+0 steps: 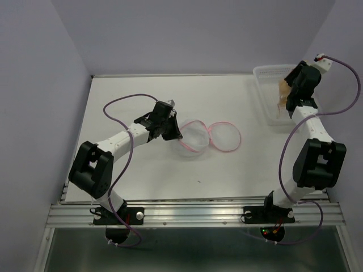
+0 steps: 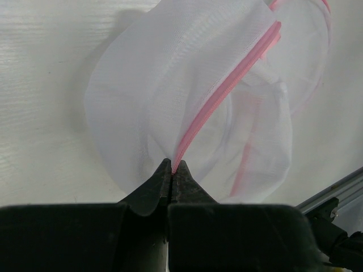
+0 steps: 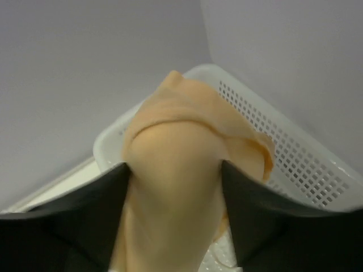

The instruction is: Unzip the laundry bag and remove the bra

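White tabletop (image 1: 142, 170) carries the unzipped laundry bag (image 1: 207, 136), left gripper (image 2: 172, 170) clenched on its pink zipper rim (image 2: 227, 85), right gripper (image 3: 174, 169) releasing the bra (image 3: 181, 130) above the lattice basket (image 3: 295, 153); risk: limp cloth snags a finger or slides over the basket wall, landing outside.

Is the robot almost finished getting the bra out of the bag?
Nearly. The laundry bag lies unzipped, both halves spread open, and the left gripper pinches its pink rim. The bra is already out: the right gripper is letting it go into the white basket. What seems left is dropping it in.
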You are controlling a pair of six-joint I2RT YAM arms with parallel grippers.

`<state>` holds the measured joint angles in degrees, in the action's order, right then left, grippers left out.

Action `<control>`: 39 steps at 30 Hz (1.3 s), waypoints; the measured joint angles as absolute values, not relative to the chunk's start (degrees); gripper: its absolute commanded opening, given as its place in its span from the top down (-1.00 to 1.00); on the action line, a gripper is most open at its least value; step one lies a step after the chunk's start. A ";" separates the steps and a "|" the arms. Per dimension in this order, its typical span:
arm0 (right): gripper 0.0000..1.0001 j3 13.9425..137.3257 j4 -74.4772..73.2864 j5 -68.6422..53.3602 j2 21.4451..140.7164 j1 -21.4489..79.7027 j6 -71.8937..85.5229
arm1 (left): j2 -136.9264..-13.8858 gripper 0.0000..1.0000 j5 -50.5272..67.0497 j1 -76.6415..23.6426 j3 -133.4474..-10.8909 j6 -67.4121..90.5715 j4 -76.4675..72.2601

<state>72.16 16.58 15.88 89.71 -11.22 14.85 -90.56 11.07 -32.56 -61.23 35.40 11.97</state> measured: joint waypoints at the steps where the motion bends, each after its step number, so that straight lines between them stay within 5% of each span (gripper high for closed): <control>1: -0.99 73.34 14.74 15.73 91.74 -11.25 15.42 | -90.56 1.00 11.05 -32.56 -61.25 35.40 11.94; 8: -1.00 78.54 1.26 10.46 95.44 -11.18 16.69 | -90.56 1.00 11.09 -32.56 -61.25 35.46 12.01; 15: -1.00 77.52 -11.35 6.50 81.78 -6.46 18.85 | -90.56 1.00 11.09 -32.56 -61.25 36.23 11.84; 21: -1.00 71.72 -18.76 6.04 70.43 7.16 20.32 | -90.56 1.00 11.09 -32.56 -61.25 36.73 11.79; 31: -1.00 54.39 -29.17 3.36 79.29 10.92 24.32 | -90.56 1.00 11.14 -32.56 -61.25 37.58 11.60; 39: -0.51 50.39 -24.51 1.87 83.68 10.92 28.12 | -89.60 1.00 11.33 -32.56 -61.08 38.17 10.52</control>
<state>50.39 -24.51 1.87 83.68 10.92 28.12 -89.60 11.33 -32.56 -61.08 38.17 10.52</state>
